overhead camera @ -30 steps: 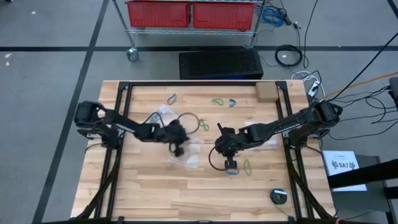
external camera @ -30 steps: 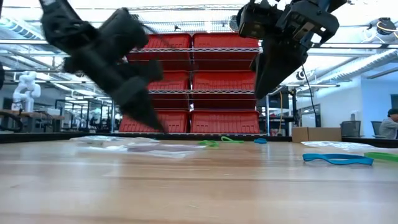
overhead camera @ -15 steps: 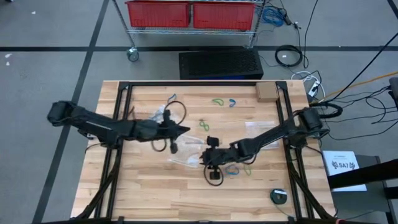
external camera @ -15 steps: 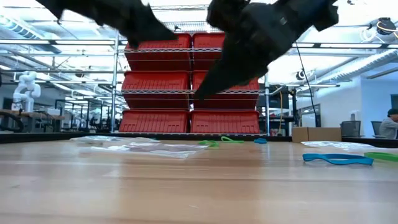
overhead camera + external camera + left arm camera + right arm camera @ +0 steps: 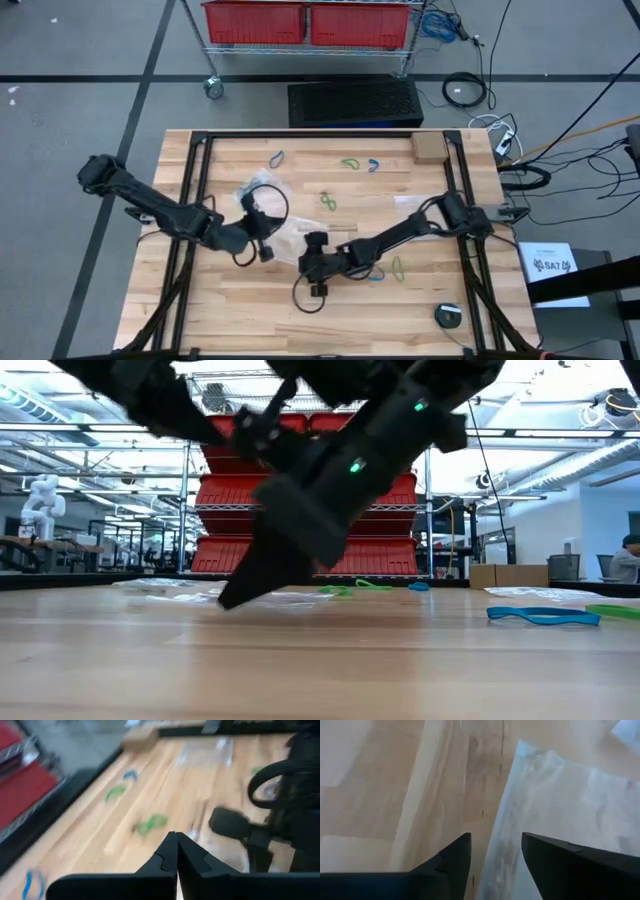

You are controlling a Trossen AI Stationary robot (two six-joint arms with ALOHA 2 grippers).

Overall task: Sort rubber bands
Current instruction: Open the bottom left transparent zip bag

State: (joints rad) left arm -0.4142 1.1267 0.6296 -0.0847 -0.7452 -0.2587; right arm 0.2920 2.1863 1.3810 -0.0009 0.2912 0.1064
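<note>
Seen from above: two dark arms reaching toward the middle of the wooden table. At centre frame, slightly left, the left gripper, fingers clenched together on nothing, just beside a crumpled clear plastic bag. Lower centre, the right gripper, fingers parted and empty, tips poised at the edge of a second clear bag lying flat on the wood; contents of either bag impossible to tell. Scattered loose on the tabletop, none in a container: a blue rubber band at upper centre-left, a green and blue pair at upper centre, a green band mid-table, and a blue-and-green cluster at lower centre-right. Upper right corner of the table: a small cardboard box. On shelving beyond the table, red bins, contents hidden.
</note>
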